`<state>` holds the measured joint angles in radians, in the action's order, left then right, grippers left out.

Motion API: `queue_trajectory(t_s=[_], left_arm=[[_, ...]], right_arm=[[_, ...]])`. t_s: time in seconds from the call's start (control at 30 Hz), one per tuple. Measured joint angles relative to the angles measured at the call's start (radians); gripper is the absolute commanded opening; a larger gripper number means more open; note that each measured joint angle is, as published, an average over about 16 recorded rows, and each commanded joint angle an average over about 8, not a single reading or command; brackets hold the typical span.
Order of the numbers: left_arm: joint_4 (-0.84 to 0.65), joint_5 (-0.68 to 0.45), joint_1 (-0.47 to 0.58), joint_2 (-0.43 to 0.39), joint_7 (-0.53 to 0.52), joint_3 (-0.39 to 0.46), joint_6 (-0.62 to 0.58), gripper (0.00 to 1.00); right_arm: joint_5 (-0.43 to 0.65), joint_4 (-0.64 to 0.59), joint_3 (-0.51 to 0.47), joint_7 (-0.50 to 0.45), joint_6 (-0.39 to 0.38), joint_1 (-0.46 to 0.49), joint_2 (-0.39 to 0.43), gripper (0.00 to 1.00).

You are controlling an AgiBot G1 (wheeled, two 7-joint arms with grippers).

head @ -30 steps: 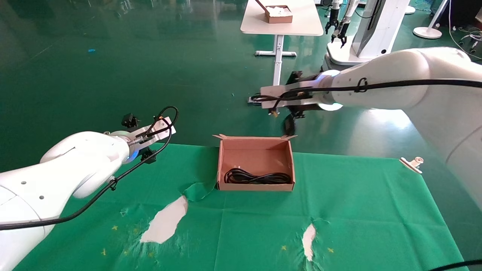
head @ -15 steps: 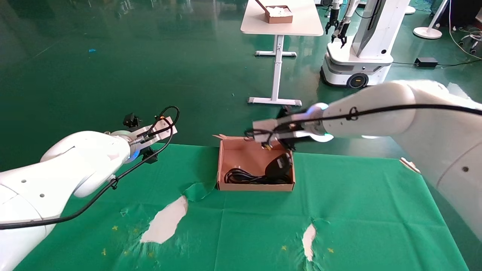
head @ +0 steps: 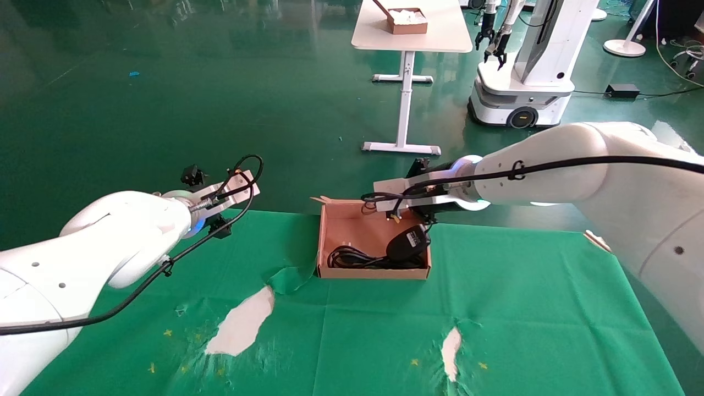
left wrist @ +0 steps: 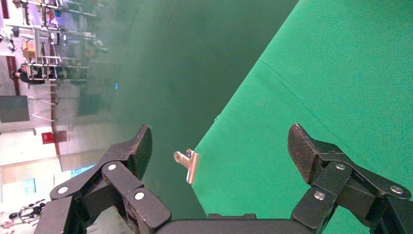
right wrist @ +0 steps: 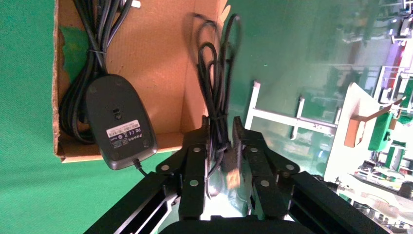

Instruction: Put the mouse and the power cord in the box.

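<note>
Mouse in the box, my right gripper (right wrist: 220,141) pinching its cable.

Right fingers (right wrist: 197,156) closed on the bundled thin mouse cable (right wrist: 216,83), above the box's (head: 324,242) far right corner. The mouse (head: 407,243) lies underside up in that box, propped on the right wall and resting on the looped power cord (head: 352,257). My left gripper (left wrist: 219,146) hangs wide open and empty over the green cloth's (head: 522,308) far left edge.
</note>
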<state>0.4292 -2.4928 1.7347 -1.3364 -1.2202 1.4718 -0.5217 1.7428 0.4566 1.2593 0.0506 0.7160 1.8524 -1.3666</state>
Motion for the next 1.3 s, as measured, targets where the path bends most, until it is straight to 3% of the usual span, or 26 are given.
queue_trajectory(t_s=[0.53,1.03,1.3], left_arm=[[0.013,-0.003,0.000,0.007,-0.002,0.001,-0.002,1.00],[0.031,-0.005,-0.002,0.015,-0.011,0.000,-0.012,1.00],[0.076,0.087,-0.037,0.053,0.041,-0.063,-0.063,1.00]], right_arm=[[-0.058,0.056,-0.065,-0.016,0.052,-0.044,0.047,1.00],[-0.299,0.251,-0.296,-0.072,0.236,-0.229,0.226,1.00],[-0.436,0.362,-0.427,-0.104,0.340,-0.334,0.328,1.00]])
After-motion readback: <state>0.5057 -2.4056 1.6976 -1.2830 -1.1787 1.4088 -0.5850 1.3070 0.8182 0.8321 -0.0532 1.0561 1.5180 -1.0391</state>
